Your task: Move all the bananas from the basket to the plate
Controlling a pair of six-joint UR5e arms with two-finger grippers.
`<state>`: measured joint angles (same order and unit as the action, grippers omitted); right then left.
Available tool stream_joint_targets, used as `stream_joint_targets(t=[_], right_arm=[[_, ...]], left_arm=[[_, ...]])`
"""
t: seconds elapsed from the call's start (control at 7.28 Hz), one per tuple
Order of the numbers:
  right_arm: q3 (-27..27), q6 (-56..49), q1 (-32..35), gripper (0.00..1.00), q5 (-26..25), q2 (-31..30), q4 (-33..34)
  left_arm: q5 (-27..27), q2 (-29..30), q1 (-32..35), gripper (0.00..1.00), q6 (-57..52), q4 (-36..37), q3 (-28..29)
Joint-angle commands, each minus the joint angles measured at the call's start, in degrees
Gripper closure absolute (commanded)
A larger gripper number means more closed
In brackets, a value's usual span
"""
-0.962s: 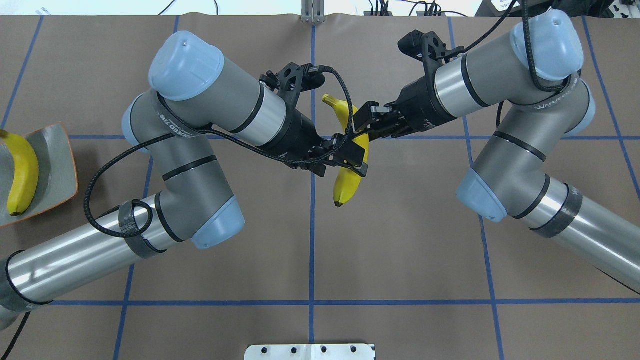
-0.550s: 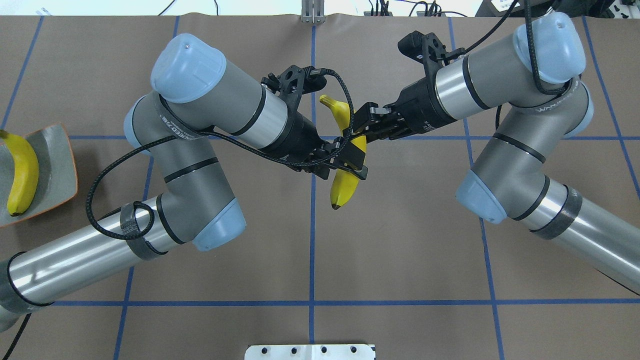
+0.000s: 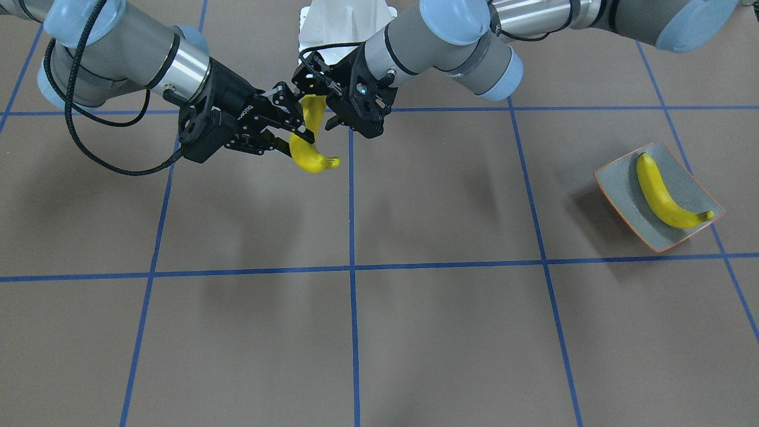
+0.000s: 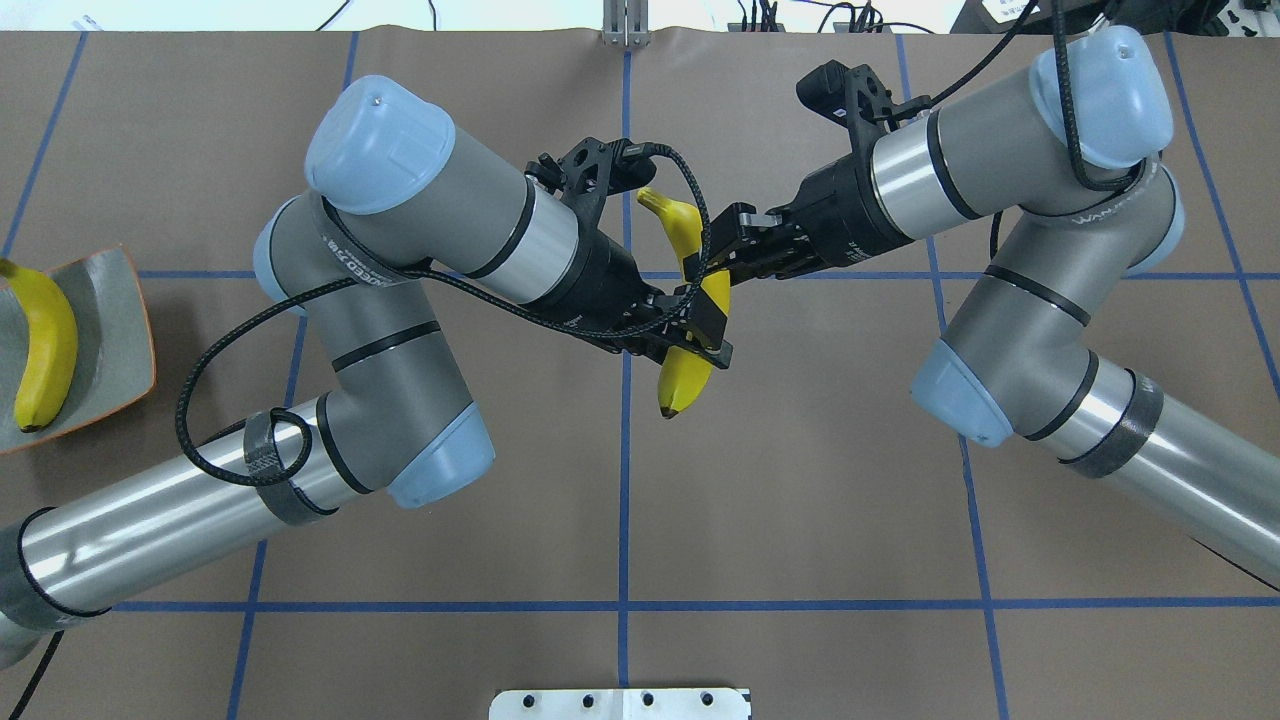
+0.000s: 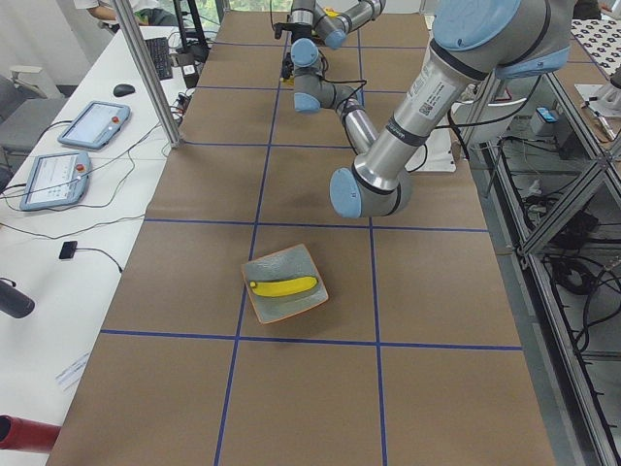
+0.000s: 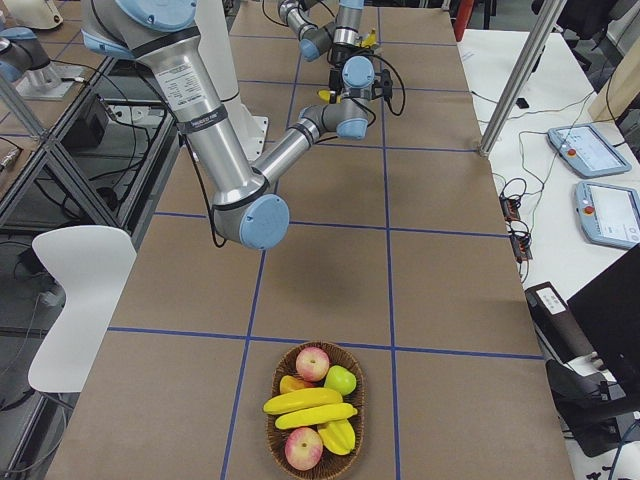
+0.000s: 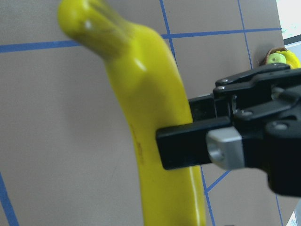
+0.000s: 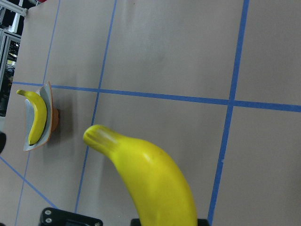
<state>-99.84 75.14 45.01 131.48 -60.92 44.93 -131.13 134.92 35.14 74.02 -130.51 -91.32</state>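
One banana [image 4: 686, 385] hangs in the air over the table's middle, between both grippers. My right gripper [image 4: 712, 262] is shut on its middle; one of its fingers [image 7: 188, 146] presses the peel in the left wrist view. My left gripper [image 4: 712, 322] is open, with its jaws on either side of the same banana just below that grip. A second banana [image 4: 45, 350] lies in the grey-green plate [image 4: 118, 300] at the table's left end. Two more bananas [image 6: 305, 408] lie in the wicker basket [image 6: 271, 432] in the exterior right view.
The basket also holds apples [image 6: 312, 363] and other fruit, and stands at the table end on my right, outside the overhead view. A white mount plate [image 4: 620, 703] sits at the near table edge. Blue tape lines cross the brown table.
My left gripper has begun to close around the banana. The banana has shifted slightly to the left in the right gripper's hold.
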Motion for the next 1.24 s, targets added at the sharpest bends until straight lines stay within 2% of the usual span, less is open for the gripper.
stream_joint_targets(t=[0.0, 0.14, 0.55, 0.69, 0.96, 1.1], right_arm=[[0.0, 0.2, 0.0, 0.95, 0.0, 0.0, -0.6], [-0.1, 0.1, 0.1, 0.01, -0.2, -0.1, -1.3], [-0.4, 4.6, 1.1, 0.0, -0.4, -3.5, -9.0], [-0.6, 5.4, 3.2, 0.0, -0.4, -5.5, -9.3], [-1.1, 5.0, 6.3, 0.0, -0.5, -10.6, -9.5], [-1.1, 4.8, 7.0, 0.0, -0.7, -12.1, -9.5]], left_arm=[[0.0, -0.2, -0.1, 1.0, 2.4, -0.6, -0.1], [0.0, -0.3, -0.1, 1.0, 5.7, -1.0, -0.5], [0.1, -1.4, 1.1, 1.0, 11.7, -0.7, -0.4], [-1.3, -5.4, 4.7, 1.0, 12.2, 0.2, -1.3], [-9.8, -15.5, 17.1, 1.0, 11.4, 3.3, -6.1], [-10.1, -22.6, 18.0, 1.0, 11.5, 3.9, -9.2]])
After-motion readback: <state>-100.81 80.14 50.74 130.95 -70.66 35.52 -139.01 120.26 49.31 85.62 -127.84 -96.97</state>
